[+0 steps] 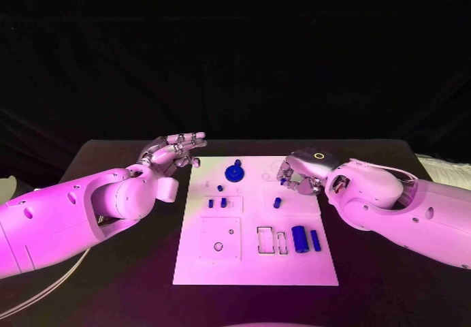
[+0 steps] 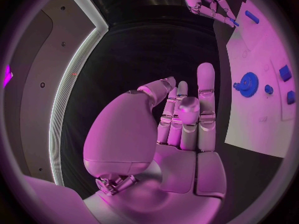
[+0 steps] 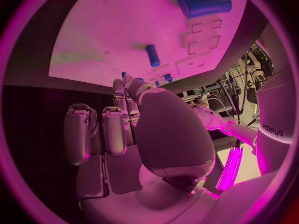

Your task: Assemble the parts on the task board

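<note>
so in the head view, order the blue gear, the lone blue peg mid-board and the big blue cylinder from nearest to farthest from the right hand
1. Lone blue peg, mid-board, just inboard of the right hand.
2. Blue gear, far part of the task board, toward the left hand's side.
3. Big blue cylinder, near part of the board.

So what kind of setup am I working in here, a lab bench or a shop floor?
Most likely a lab test bench: a black table backed by black cloth, a white task board with small blue parts, and equipment racks with cabling in the right wrist view.
</note>
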Available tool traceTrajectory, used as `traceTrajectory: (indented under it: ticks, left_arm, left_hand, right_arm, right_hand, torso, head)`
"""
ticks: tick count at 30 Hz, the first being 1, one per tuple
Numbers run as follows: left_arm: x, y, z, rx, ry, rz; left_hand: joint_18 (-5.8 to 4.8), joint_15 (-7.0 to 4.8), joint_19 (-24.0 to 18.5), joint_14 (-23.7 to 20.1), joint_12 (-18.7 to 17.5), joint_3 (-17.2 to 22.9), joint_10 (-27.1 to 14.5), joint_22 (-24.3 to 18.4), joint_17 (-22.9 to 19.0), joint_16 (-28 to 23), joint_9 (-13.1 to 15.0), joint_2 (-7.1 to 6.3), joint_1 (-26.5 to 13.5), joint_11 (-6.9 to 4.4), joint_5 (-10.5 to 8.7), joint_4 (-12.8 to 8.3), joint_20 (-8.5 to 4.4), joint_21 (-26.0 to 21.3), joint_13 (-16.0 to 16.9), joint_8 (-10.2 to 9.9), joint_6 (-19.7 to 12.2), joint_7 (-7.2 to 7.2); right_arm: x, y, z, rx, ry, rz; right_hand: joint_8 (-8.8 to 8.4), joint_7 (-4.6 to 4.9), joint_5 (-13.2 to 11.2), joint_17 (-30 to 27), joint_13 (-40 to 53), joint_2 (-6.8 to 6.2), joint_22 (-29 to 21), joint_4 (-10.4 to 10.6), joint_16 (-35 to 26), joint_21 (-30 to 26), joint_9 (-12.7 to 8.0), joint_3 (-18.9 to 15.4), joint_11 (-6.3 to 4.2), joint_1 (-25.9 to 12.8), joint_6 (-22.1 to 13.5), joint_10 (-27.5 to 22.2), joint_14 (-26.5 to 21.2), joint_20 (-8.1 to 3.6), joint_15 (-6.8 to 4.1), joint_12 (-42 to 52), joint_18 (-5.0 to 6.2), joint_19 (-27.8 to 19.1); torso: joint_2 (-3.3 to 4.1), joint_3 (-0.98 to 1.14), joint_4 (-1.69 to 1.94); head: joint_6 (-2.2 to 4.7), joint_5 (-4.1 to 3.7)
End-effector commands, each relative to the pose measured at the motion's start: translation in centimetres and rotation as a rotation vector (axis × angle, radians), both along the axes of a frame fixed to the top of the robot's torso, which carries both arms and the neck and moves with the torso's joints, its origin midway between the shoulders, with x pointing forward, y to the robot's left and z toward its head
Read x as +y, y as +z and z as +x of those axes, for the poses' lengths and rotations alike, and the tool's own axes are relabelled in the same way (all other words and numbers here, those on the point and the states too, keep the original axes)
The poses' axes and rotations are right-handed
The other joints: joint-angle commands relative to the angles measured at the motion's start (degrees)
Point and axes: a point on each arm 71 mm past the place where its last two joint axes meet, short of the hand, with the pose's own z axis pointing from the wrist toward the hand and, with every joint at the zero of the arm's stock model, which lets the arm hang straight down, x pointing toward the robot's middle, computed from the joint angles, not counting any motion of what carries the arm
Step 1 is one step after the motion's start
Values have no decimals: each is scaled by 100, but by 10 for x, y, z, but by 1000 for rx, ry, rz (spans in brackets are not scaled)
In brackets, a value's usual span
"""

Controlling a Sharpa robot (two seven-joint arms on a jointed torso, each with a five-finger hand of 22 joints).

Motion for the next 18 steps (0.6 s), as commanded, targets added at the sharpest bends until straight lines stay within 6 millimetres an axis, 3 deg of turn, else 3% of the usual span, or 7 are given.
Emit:
traceTrajectory:
  ticks: [1, 10, 15, 18]
  left_arm:
    - [-2, 1, 0, -2, -9, -10]
    - [-4, 1, -1, -1, -17, -13]
    - [-7, 1, -2, 0, -26, -17]
    - [-8, 1, -3, 1, -31, -19]
  left_hand:
    - [62, -13, -26, -46, 15, -15, -36, -7, -5, -17, -8, 39, 19, 6, -17, -15, 6, -33, -1, 11, 3, -8]
    - [62, -13, -26, -46, 15, -15, -36, -7, -5, -17, -8, 39, 19, 6, -17, -15, 6, -33, -1, 11, 3, -8]
    - [60, -10, -28, -55, 18, -22, -49, -9, -25, -24, -10, 41, 16, 9, -17, -19, 7, -36, -3, 7, -4, -5]
    - [60, -10, -28, -55, 18, -22, -49, -9, -25, -24, -10, 41, 16, 9, -17, -19, 7, -36, -3, 7, -4, -5]
  right_arm:
    - [16, 6, -10, -17, 54, 60]
    - [60, 6, -33, 6, 179, 114]
    - [81, -11, -42, 60, 226, 114]
    - [87, -23, -45, 90, 239, 110]
  right_hand:
    - [11, 27, -17, 216, 2, -9, 47, -10, 18, 20, 11, 42, -19, -58, 15, 52, 385, -7, 1, -27, 69, 21]
    - [0, 45, -12, 221, -1, -12, 45, -34, 23, 19, 13, 72, -5, -63, 9, 50, 385, 3, 10, -37, 69, 21]
    - [-3, 49, -10, 219, -2, -11, 42, -41, 22, 17, 14, 80, -2, -64, 8, 50, 384, 7, 13, -39, 69, 19]
    - [-7, 53, -8, 219, -3, -13, 41, -48, 22, 16, 14, 87, 2, -65, 5, 48, 384, 10, 15, -41, 70, 19]
  torso:
    - [4, 5, 14]
    - [2, -7, 7]
    - [1, -13, 6]
    - [3, -12, 8]
  head:
    - [-7, 56]
    - [-70, 249]
    - [-131, 388]
    - [-164, 431]
